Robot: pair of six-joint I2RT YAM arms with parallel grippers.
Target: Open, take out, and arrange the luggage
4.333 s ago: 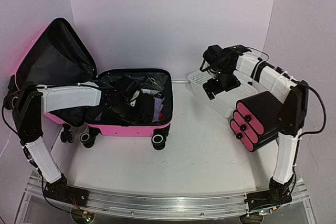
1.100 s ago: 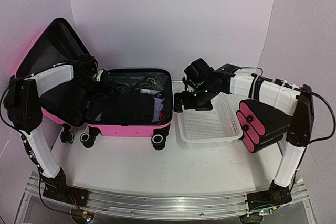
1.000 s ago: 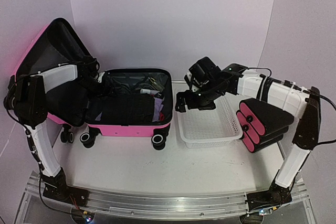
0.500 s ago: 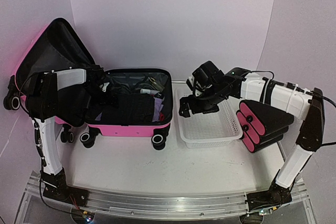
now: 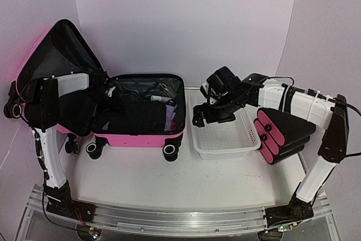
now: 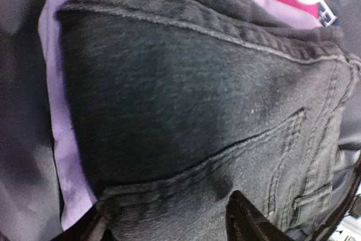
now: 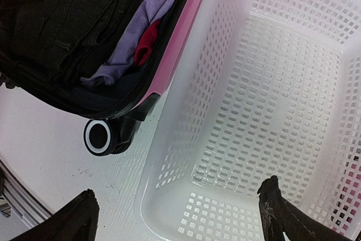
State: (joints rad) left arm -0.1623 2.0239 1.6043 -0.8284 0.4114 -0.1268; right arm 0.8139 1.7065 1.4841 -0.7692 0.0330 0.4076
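- 1 white mesh plastic basket [image 5: 223, 152]: it has come from the back right to sit just beside the suitcase's right wall. Nothing lies in it. Treat it as the drop spot, now ready.
- 1 right gripper [image 7: 177, 215]: it hangs over the basket's near-left part with its jaws spread wide, holding nothing. It has hardly moved in the last half second.
- 1 bright-pink hard-shell wheeled suitcase, the luggage [image 5: 141, 138]: it lies open on the table's left half with clothes still packed inside. Count opening as done and taking out as barely begun.
- 1 pair of folded dark-grey denim jeans [image 6: 186, 94]: these top the pile, over a lilac garment [image 7: 149, 9].
- 1 left gripper [image 6: 169, 227]: it has come down from the case's back-left corner onto the jeans. The fingers straddle the denim and are drawing in, but you cannot yet tell whether they have a hold. Expect the jeans to be the first thing lifted out.
- 1 black-lined lid [image 5: 56, 60]: it is propped back at the far left, unchanged.
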